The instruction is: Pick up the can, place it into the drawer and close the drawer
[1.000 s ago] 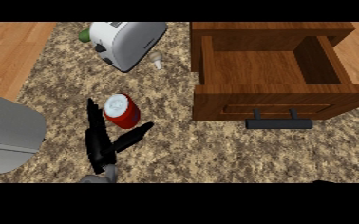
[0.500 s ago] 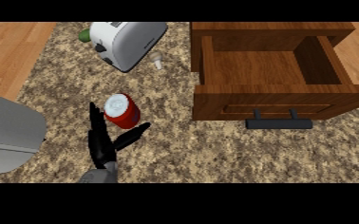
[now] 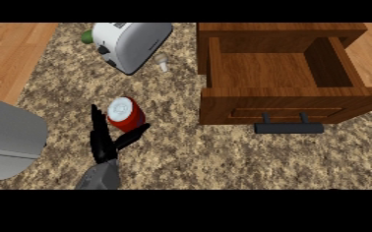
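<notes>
Can (image 3: 125, 113) stands between the left hand's (image 3: 104, 147) straight fingers (image 3: 95, 123).

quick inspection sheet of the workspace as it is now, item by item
surface: speckled stone counter, with wood floor showing at the far left.
job's things: red can upright on the counter, left of the drawer; wooden drawer pulled open, nothing seen inside, black handle at its front.
clutter: white toaster at the back with a green thing behind it; small pale object beside the toaster; grey object at the left edge.
hands: left hand open, fingers beside the can's left and thumb just below it, not curled round it; right hand not in view.
cables: nothing seen.
surroundings: nothing seen beyond counter and floor.
</notes>
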Controlling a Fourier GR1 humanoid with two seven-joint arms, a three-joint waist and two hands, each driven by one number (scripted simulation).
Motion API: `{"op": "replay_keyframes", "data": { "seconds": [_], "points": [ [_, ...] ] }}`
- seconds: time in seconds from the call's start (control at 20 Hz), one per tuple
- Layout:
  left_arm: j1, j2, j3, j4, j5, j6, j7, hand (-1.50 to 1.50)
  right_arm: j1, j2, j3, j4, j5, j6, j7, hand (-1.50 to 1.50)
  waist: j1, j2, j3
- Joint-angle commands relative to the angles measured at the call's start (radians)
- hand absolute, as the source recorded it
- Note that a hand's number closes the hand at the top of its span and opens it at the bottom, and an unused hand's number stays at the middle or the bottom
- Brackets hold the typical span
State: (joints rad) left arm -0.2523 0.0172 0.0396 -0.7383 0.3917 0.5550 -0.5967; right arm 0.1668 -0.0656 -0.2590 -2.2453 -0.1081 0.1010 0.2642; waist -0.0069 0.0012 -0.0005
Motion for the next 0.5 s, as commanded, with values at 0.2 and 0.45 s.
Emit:
{"op": "replay_keyframes", "data": {
  "seconds": [0.2, 0.45],
  "points": [
    [-0.174, 0.043, 0.085, 0.212, 0.011, -0.094, -0.044, -1.5, -0.075, -0.005, 0.025, 0.028, 0.045, -0.014, 0.018, -1.5, -0.001, 0.001, 0.0],
    [-0.18, 0.046, 0.045, 0.208, -0.024, -0.152, -0.014, -1.5, -0.009, -0.028, -0.058, 0.019, -0.045, 0.042, -0.005, -1.5, -0.002, -0.001, 0.0]
  ]
}}
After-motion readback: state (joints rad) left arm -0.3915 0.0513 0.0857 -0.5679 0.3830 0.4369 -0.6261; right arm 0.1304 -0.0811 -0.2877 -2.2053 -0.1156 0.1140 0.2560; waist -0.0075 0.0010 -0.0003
